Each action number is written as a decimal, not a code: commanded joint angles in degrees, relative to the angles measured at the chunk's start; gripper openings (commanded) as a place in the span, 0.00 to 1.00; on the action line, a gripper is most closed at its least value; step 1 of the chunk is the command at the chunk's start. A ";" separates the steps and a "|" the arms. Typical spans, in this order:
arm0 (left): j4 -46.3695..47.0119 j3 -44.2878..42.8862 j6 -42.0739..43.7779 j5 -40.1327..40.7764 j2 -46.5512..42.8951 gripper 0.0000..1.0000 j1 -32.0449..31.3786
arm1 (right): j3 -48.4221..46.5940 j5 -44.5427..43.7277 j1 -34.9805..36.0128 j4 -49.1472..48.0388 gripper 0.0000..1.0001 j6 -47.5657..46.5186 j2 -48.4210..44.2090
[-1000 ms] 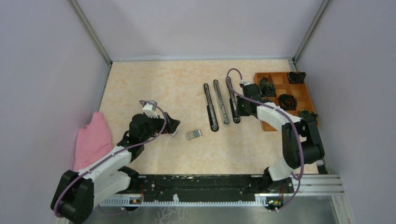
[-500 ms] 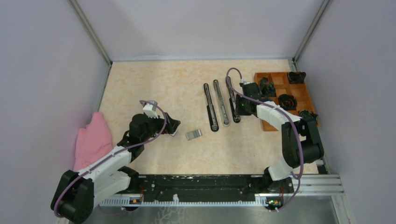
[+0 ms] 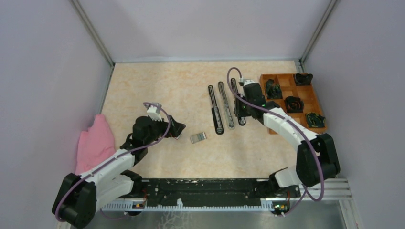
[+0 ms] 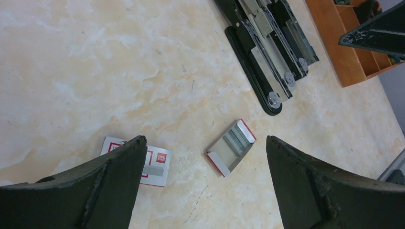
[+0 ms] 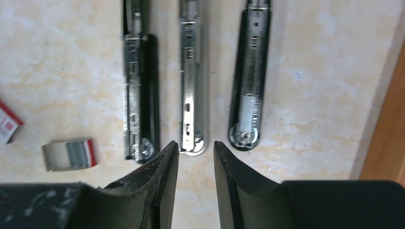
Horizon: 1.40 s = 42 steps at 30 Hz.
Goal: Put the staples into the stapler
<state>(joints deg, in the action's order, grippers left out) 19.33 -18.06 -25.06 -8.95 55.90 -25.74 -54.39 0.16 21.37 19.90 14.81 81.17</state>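
Hanging near the middle of the top view, the right gripper point(image 3: 240, 109) has its two fingers only a little apart, with nothing between them. In the right wrist view the tips sit at the near ends of three long staplers, which lie opened out side by side. I cannot tell if they touch one. The left gripper point(image 4: 204, 139) is spread wide and holds nothing. The staples point(image 4: 237, 137) lie in a small open red-and-white tray point(image 4: 224, 158), low in the middle of the left wrist view, apart from both fingers. A flat red-and-white box point(image 4: 155, 164) lies at the lower left.
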 commanded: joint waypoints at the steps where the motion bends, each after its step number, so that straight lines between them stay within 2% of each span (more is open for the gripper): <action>1: -1.28 -2.73 -3.15 -1.85 0.36 0.99 -0.19 | -0.93 0.20 4.80 -1.33 0.34 1.99 -3.98; 8: -8.55 -5.49 -8.33 -4.91 1.56 0.95 -0.25 | -0.16 0.56 12.78 -3.74 0.34 5.32 -3.73; 14: -16.15 -8.37 -12.43 -6.61 3.21 0.87 -1.18 | 1.29 0.98 17.16 -6.79 0.33 6.94 -2.17; 17: -20.22 -10.64 -14.36 -4.74 4.00 0.83 -3.59 | 3.58 0.58 17.56 -8.93 0.33 7.63 -2.47; 21: -25.52 -14.74 -16.62 2.07 6.15 0.78 -9.30 | 7.49 -1.57 17.57 -13.13 0.33 7.87 -4.35; 25: -29.27 -18.71 -17.91 6.83 10.00 0.70 -12.38 | 11.46 -3.68 17.62 -17.15 0.33 6.81 -6.95; 37: -35.78 -30.93 -19.84 13.82 25.01 0.48 -19.37 | 27.26 -12.25 17.57 -35.16 0.52 1.59 -18.13; 42: -38.67 -34.91 -21.15 16.10 30.83 0.43 -20.48 | 32.36 -17.83 17.61 -37.99 0.57 -0.59 -24.25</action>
<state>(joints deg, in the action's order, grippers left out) -15.46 -49.65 -44.56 3.70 83.42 -45.43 -24.32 -11.62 38.52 -10.17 17.10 62.22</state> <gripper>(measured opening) 0.446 0.558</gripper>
